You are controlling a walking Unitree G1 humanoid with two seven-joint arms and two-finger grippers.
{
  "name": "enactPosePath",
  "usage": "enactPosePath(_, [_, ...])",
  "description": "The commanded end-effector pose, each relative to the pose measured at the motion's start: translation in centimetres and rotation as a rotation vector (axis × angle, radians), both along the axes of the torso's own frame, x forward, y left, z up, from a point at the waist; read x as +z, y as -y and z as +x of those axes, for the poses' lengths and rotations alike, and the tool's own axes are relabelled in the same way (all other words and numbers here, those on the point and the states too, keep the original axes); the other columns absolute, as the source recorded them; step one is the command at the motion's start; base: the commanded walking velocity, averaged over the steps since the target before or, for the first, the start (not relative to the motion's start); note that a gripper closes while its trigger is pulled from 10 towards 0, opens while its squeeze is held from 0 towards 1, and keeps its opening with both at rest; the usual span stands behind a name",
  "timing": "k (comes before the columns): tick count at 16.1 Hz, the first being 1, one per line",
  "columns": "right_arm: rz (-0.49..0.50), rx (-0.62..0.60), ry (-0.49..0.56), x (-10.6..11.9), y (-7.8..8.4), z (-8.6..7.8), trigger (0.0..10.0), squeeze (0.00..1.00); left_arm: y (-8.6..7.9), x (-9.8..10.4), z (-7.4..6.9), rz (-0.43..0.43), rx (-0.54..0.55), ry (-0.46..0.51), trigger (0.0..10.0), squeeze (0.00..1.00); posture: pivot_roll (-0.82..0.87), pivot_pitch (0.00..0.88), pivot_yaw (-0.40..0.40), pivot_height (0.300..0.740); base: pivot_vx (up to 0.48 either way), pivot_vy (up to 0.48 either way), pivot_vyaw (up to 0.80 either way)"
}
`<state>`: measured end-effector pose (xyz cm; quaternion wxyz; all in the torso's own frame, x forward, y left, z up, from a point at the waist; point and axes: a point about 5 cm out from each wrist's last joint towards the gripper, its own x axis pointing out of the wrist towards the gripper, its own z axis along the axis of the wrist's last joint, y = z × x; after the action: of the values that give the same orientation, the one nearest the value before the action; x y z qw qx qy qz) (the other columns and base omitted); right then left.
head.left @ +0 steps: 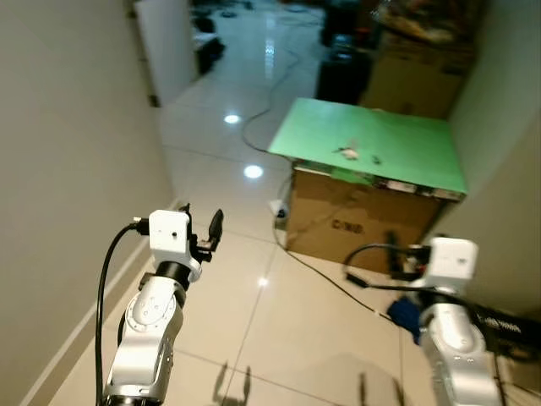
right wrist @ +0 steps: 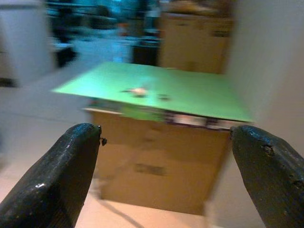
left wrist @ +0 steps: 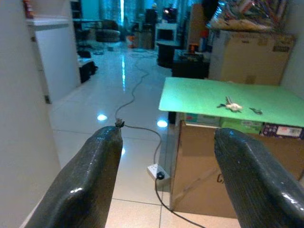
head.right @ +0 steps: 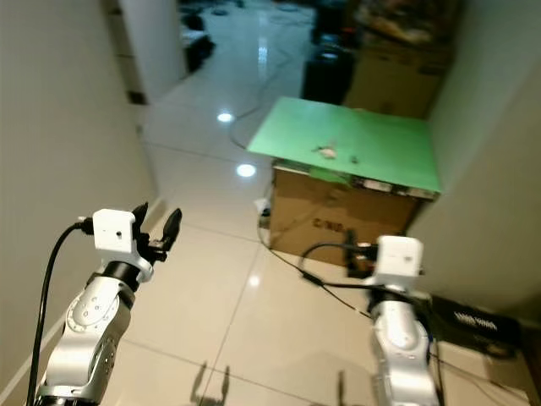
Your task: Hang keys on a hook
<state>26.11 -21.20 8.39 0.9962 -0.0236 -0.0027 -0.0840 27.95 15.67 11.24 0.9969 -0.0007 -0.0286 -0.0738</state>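
keys: small pale bunch of metal keys (head.left: 347, 153) lying flat near the middle of the green board (head.left: 406, 148) on top of the brown cardboard box (head.left: 355, 222), closer to its front edge

second bit: tiny dark piece (left wrist: 255, 111) just beside them, can't tell what

left gripper (head.left: 203, 228): fingers spread, empty, held over the tiled floor, well short of the box

right gripper (right wrist: 166, 156): also wide open, empty

nearer arm: right one I'd say, keys lie straight ahead between its fingers

long axis: too small to tell

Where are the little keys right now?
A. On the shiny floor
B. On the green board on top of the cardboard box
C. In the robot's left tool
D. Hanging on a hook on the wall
B: the small pale bunch of keys lies on the flat green board over the brown cardboard box, apart from both tools.
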Motion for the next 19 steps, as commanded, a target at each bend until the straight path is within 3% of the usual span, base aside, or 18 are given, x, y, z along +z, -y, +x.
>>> enactPosePath(1, [-0.004, -0.030, 0.030, 0.7, 0.4, 0.1, 10.0, 1.00, -0.6, -0.6, 0.2, 0.009, 0.031, -0.043, 10.0, 1.00, 0.01, 0.000, 0.034, 0.740, 0.000, 0.000, -0.63])
enactPosePath(3, [-0.017, 0.001, 0.047, 1.0, -0.3, 0.5, 10.0, 1.00, -0.6, -1.0, 0.8, 0.016, 0.038, -0.069, 10.0, 1.00, 0.01, 0.000, 0.035, 0.740, 0.000, 0.000, -0.69])
enactPosePath(6, [-0.034, 0.110, 0.048, 1.2, -1.8, 1.1, 10.0, 1.00, -0.3, -1.9, 0.7, 0.033, 0.038, -0.114, 10.0, 1.00, 0.00, 0.000, 0.042, 0.740, 0.000, 0.000, -0.77])
enactPosePath(8, [-0.034, 0.131, 0.026, 0.9, -2.1, 1.1, 10.0, 1.00, -0.7, -2.2, 0.6, -0.008, 0.079, -0.139, 10.0, 1.00, 0.00, 0.000, 0.037, 0.740, 0.000, 0.000, -0.78])
enactPosePath(10, [-0.060, 0.142, 0.023, 0.7, -1.9, 0.7, 10.0, 1.00, -0.6, -2.1, 0.7, 0.014, 0.078, -0.127, 10.0, 1.00, 0.01, 0.000, 0.018, 0.740, 0.000, 0.000, -0.78])
enactPosePath(12, [-0.057, 0.137, 0.016, 0.5, -1.7, 0.7, 10.0, 1.00, -0.4, -2.1, 0.7, 0.009, 0.047, -0.127, 10.0, 1.00, 0.02, 0.000, 0.024, 0.740, 0.000, 0.000, -0.78])
enactPosePath(14, [-0.036, 0.127, 0.010, 0.3, -1.9, 1.0, 10.0, 1.00, 0.8, -1.4, 0.5, -0.048, -0.067, -0.102, 10.0, 1.00, 0.02, 0.000, 0.035, 0.740, 0.000, 0.000, -0.77])
enactPosePath(15, [-0.047, 0.134, 0.008, 0.3, -2.0, 1.0, 10.0, 1.00, 0.7, -1.2, 0.6, -0.028, -0.061, -0.090, 10.0, 0.00, 0.02, 0.000, 0.035, 0.740, 0.000, 0.000, -0.76])
enactPosePath(16, [-0.066, 0.145, -0.004, 0.2, -2.2, 1.1, 10.0, 0.42, 0.6, -1.1, 0.8, 0.000, -0.037, -0.083, 10.0, 0.00, 0.01, 0.000, 0.035, 0.740, 0.480, 0.000, 0.00])
enactPosePath(17, [-0.072, 0.153, -0.027, 0.0, -2.3, 1.2, 10.0, 0.00, 0.7, -1.0, 1.0, -0.005, -0.025, -0.077, 10.0, 0.00, 0.00, 0.000, 0.038, 0.740, 0.480, 0.000, 0.00])
enactPosePath(19, [-0.059, 0.163, -0.035, -0.2, -2.3, 1.3, 10.0, 0.00, 1.0, -1.1, 1.3, -0.002, -0.026, -0.081, 10.0, 0.00, 0.00, 0.000, 0.039, 0.740, 0.480, 0.000, 0.00])
